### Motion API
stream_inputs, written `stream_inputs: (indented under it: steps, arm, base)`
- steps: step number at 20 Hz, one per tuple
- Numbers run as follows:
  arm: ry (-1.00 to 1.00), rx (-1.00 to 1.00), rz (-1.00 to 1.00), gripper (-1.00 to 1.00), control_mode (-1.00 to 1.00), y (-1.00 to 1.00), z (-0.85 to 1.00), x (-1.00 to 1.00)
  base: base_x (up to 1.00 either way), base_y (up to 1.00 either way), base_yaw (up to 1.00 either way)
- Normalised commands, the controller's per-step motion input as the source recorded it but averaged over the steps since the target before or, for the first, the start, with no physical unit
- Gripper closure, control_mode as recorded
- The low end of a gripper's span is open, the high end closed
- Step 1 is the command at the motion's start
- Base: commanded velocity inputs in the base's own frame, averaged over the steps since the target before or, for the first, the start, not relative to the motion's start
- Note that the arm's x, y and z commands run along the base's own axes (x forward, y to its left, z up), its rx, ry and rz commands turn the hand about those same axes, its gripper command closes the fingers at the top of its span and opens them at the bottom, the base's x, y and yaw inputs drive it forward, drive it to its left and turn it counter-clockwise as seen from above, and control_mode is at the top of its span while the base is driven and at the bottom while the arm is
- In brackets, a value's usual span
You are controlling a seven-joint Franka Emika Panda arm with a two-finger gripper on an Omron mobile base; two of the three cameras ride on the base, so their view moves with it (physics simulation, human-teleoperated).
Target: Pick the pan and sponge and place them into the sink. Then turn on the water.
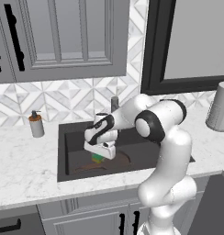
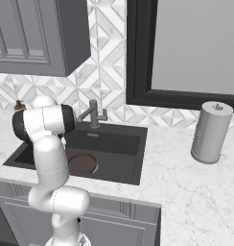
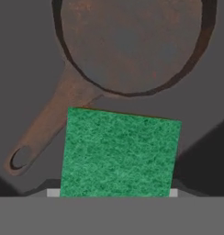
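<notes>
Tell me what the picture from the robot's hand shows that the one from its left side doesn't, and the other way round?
The hand view shows most of the pan: its round rusty-brown bowl and long handle with a hanging hole, lying on the dark sink floor, and the sponge green face up, close in front of the camera.

The left base view shows the white arm reaching down into the sink, the marble counter, a soap dispenser, a paper towel roll, cabinets and tiled wall.

Both show the sponge, the pan and the black sink.

No text or labels appear readable on anything here.
</notes>
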Motion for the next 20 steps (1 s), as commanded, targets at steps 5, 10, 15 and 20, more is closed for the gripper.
stream_inputs:
  steps: [5,10,15,20]
  arm:
    - [0.01,-0.01,0.00,1.00,-1.00,0.00,-0.52,0.33]
    - [0.00,-0.02,0.00,1.00,-1.00,0.00,-0.35,0.39]
    - [0.00,-0.01,0.00,1.00,-1.00,0.00,-0.15,0.38]
    - [0.00,-0.01,0.00,1.00,-1.00,0.00,-0.16,0.28]
  base:
    - [0.00,0.00,0.00]
    - [0.00,0.00,0.00]
    - [0.00,0.00,0.00]
    - [0.00,0.00,0.00]
